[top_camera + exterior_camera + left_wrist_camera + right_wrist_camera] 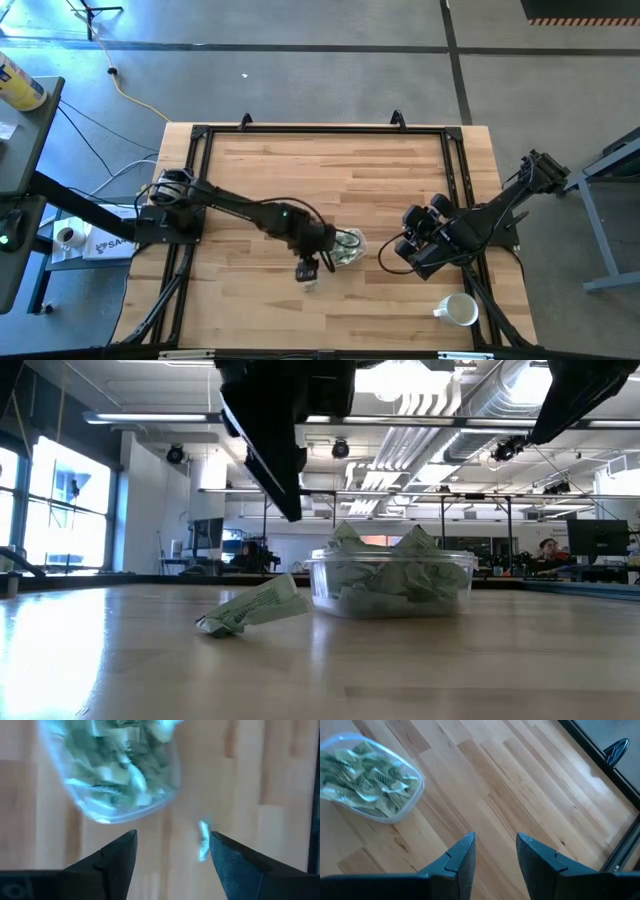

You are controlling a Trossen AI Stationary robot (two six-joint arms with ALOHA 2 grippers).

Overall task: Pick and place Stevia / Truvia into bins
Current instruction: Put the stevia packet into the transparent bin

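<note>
Two spread fingers of the left gripper (170, 857) hover empty above one loose packet (252, 610) lying on the table (330, 180) just beside the full clear container (390, 582). The right gripper (495, 852), parted and empty, waits nearby.

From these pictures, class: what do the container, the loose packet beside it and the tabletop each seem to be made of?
Container: probably clear glossy plastic; the packets inside show through its walls. Loose packet: apparently thin matte paper, creased, pale green. Tabletop: wood planks, with visible grain and seams and a slight sheen.
</note>
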